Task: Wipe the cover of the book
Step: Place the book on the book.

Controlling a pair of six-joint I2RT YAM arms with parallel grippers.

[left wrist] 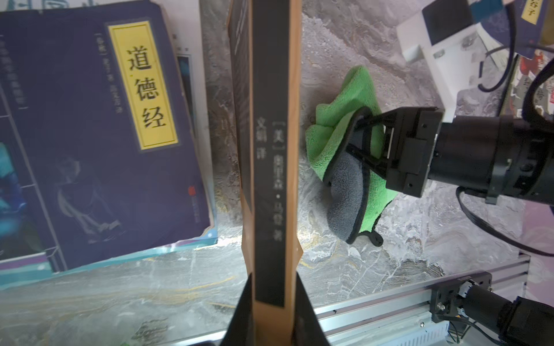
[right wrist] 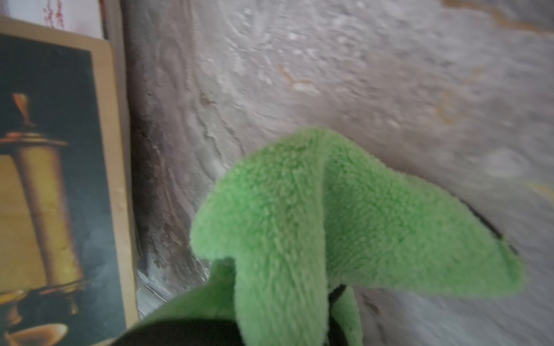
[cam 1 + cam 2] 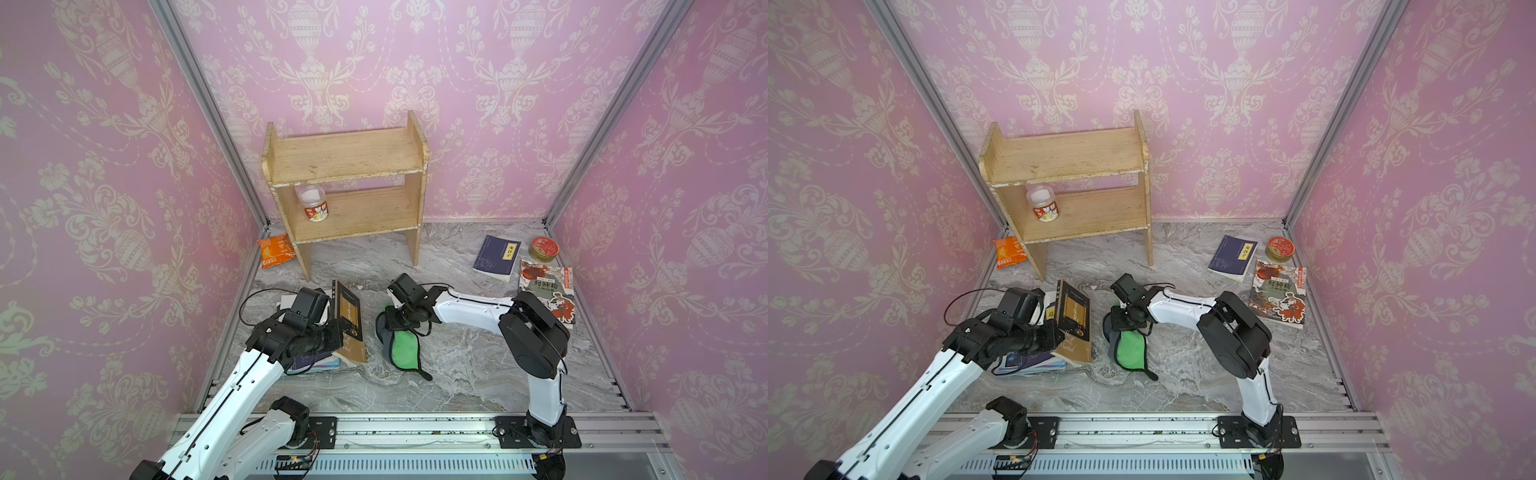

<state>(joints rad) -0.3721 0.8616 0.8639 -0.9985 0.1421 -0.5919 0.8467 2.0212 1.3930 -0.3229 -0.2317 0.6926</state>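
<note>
A book with a tan and black cover stands on edge on the marble table, left of centre. My left gripper is shut on it, one finger on each cover, and its dark spine faces the left wrist camera. A green and grey cloth hangs just right of the book. My right gripper is shut on it. In the right wrist view the cloth hides the jaws, and the book's front cover stands a short gap away.
A stack of books with a purple one on top lies under my left arm. Behind stands a wooden shelf holding a jar, with an orange packet beside it. At the far right lie a blue book, an illustrated book and a red tin.
</note>
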